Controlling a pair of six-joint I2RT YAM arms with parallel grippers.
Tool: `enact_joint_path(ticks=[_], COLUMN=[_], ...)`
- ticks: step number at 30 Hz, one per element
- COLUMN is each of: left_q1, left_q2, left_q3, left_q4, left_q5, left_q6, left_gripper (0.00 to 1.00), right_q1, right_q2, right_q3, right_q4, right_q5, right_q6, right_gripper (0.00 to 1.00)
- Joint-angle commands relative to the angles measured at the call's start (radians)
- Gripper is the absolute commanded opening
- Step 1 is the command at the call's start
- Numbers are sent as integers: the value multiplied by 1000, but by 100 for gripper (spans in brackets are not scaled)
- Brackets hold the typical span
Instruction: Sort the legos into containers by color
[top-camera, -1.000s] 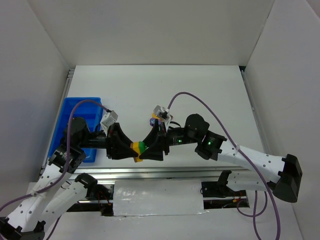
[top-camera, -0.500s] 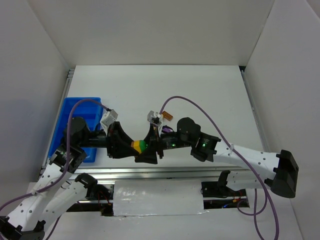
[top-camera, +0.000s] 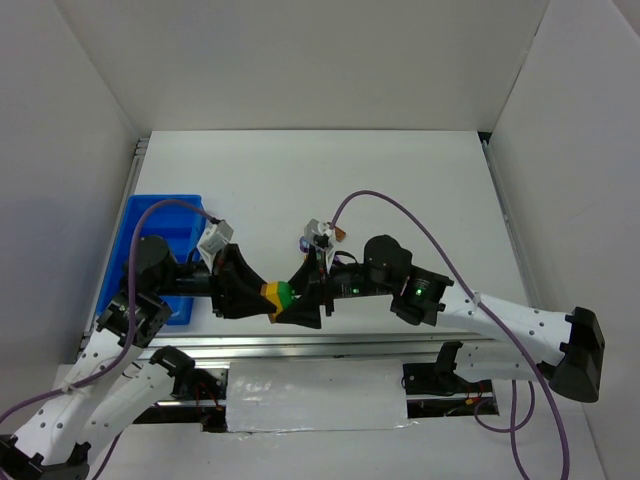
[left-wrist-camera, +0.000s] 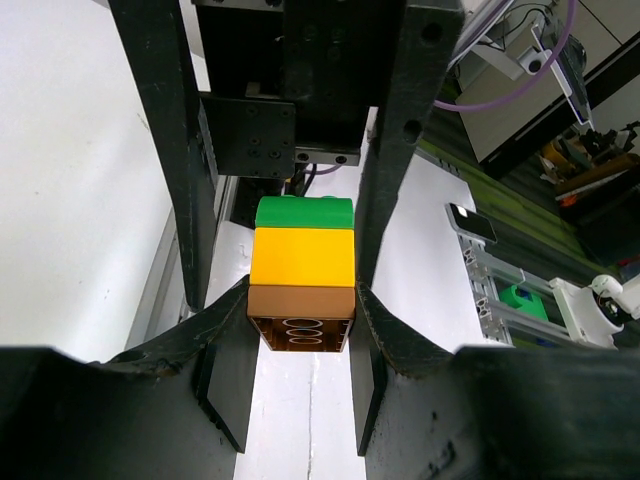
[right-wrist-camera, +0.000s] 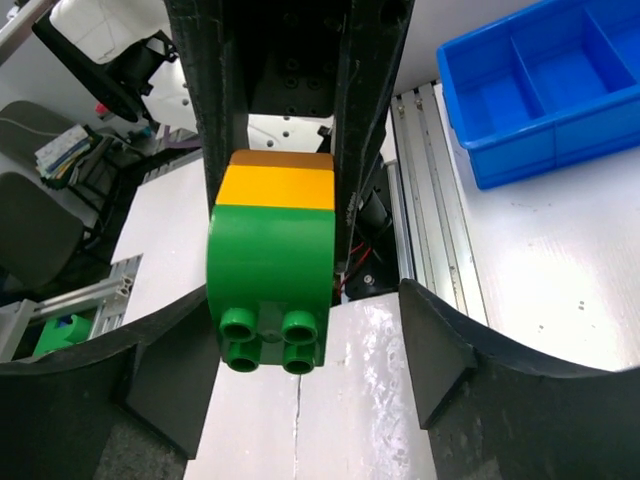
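Holds the green-yellow-brown plastic lego stack (left-wrist-camera: 302, 273) clamped in left gripper (left-wrist-camera: 301, 345), right gripper (right-wrist-camera: 303, 370) just spread wider off it, colours still unseparated.

We can read no text, label, brand or number in any view. The stacked bricks (left-wrist-camera: 302, 275) show us plain green, yellow and brown faces. The tray (right-wrist-camera: 520, 150) at the far left bears no marking that we can make out. The clutter (left-wrist-camera: 570, 290) beyond the table is too small and blurred to read.
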Motion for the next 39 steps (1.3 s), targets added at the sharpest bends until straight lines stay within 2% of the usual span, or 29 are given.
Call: enact_joint_path(ticks=[1, 2, 5, 6, 7, 9, 11, 12, 24, 27, 28, 30, 33, 34, 35, 36, 37, 39], left_q1=[-3, -5, -3, -3, -3, -3, -3, -3, -3, -3, -3, -3, -3, -3, -3, -3, -3, -3], left_q2=[-2, -5, -11, -11, -11, -11, -4, -1, 13, 15, 13, 15, 19, 22, 24, 21, 18, 10], left_q3=[20, 19, 22, 23, 23, 25, 25, 23, 11, 16, 14, 14, 13, 13, 11, 11, 8, 10], left_q4=[45, 47, 37, 36, 34, 28, 22, 21, 22, 10, 10, 7, 7, 5, 7, 8, 14, 14], left_q5=[29, 29, 25, 25, 25, 21, 23, 23, 43, 44, 44, 44, 48, 49, 49, 48, 46, 32], left_q6=[9, 11, 14, 15, 17, 20, 24, 24, 27, 35, 37, 38, 38, 38, 38, 38, 34, 32], left_gripper=[0, 0, 0, 0, 0, 0, 0, 0, 0, 0, 0, 0, 3, 12, 19, 27, 46, 69], right_q1=[-4, -6, -4, -4, -3, -3, -4, -3, -3, -6, -3, -4, -6, -7, -6, -6, -4, -6], right_q2=[-6, -3, 6, 7, 6, 3, -5, -8, -8, -11, -11, -8, -6, -3, -2, 0, 3, 3], right_q3=[16, 18, 19, 16, 15, 16, 21, 21, 54, 62, 62, 68, 65, 67, 70, 71, 67, 61], right_q4=[-7, -8, -7, -4, 1, 1, -8, -11, -61, -64, -64, -62, -47, -44, -42, -41, -36, -22], right_q5=[-7, -13, -19, -21, -19, -9, 5, 10, 39, 34, 31, 24, 2, -2, -1, -1, -9, -10], right_q6=[-20, -23, -24, -21, -20, -20, -23, -24, -44, -52, -55, -55, -53, -50, -49, -44, -43, -35], right_gripper=[73, 69, 62, 55, 53, 53, 62, 63, 65, 56, 43, 32, 23, 9, 2, 0, 0, 0])
